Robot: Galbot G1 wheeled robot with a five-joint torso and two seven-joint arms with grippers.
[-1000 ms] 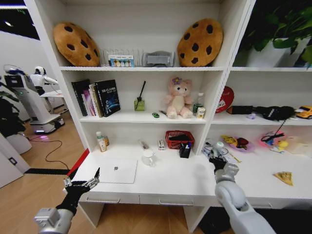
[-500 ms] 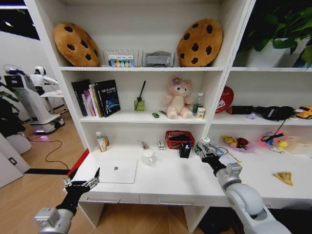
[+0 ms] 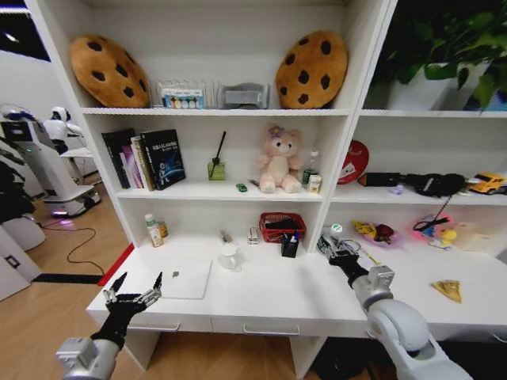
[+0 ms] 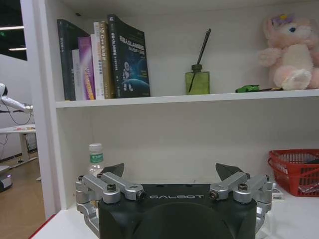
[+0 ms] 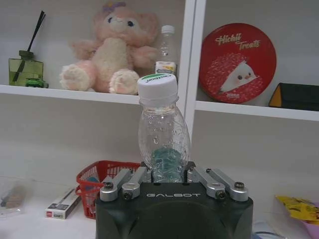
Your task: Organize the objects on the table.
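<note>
Bottle, head view: the right gripper (image 3: 336, 249) holds a small clear bottle (image 3: 335, 234) upright above the white table (image 3: 277, 297), beside the shelving's upright post.
Table, head view: a silver laptop (image 3: 180, 277) lies closed at its left; a red basket (image 3: 281, 226) and pen cup (image 3: 290, 245) stand at the back.
Room, head view: wooden floor; a white robot (image 3: 49, 162) stands far left.
Left gripper (image 3: 131, 294), head view: spread open, empty, at the table's front left corner.
Left wrist view: open fingers (image 4: 110, 172) face shelved books (image 4: 102, 57) and a green diffuser (image 4: 198, 79).
Right wrist view: jaws clamp the bottle's (image 5: 162, 134) base; a pink plush (image 5: 115, 52) sits behind.
</note>
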